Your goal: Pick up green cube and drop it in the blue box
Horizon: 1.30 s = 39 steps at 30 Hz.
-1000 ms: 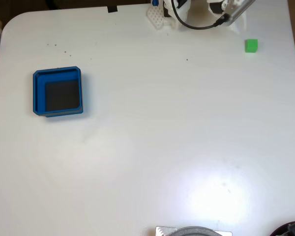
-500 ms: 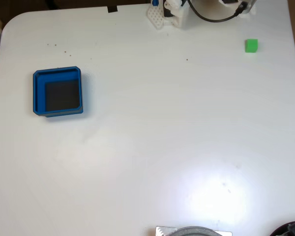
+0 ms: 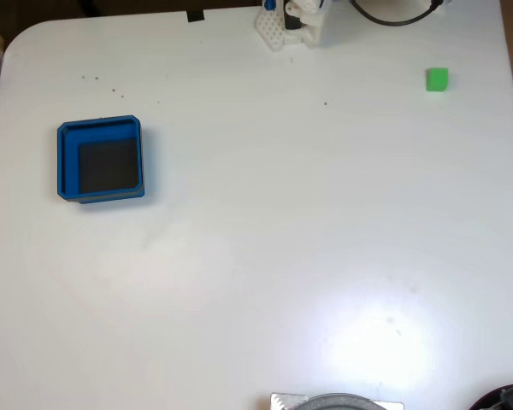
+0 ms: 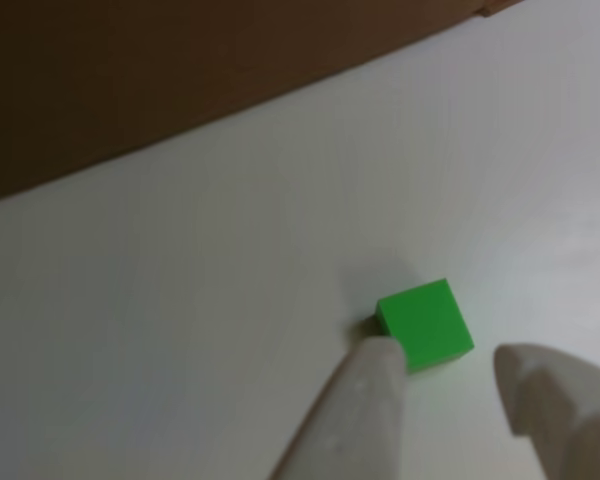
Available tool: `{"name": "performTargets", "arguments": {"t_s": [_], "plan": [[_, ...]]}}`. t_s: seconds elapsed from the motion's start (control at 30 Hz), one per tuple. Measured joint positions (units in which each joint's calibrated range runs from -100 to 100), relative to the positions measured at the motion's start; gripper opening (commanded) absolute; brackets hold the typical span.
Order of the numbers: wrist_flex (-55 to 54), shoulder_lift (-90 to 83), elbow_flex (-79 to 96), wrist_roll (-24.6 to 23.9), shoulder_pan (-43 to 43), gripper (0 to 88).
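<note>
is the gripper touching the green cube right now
No. In the other view the green cube sits beyond the gripper, and one finger's tip overlaps the cube's edge in the picture, but the fingers are well above the cube.

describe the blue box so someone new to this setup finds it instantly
In the fixed view, start from the white table and go to its left side, a little above the middle. The blue box sits there alone: a shallow square tray with bright blue walls, clipped corners and a dark floor, far larger than the green cube at the far right.
</note>
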Motion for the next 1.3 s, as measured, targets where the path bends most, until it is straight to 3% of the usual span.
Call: {"name": "performTargets", "arguments": {"t_s": [0.43, 0.93, 1.3], "plan": [[0.0, 0.4, 0.0, 0.0, -1.3, 2.1], [0.0, 12.7, 0.0, 0.0, -1.3, 2.3], [0.0, 17.0, 0.0, 0.0, -1.3, 14.9]]}}
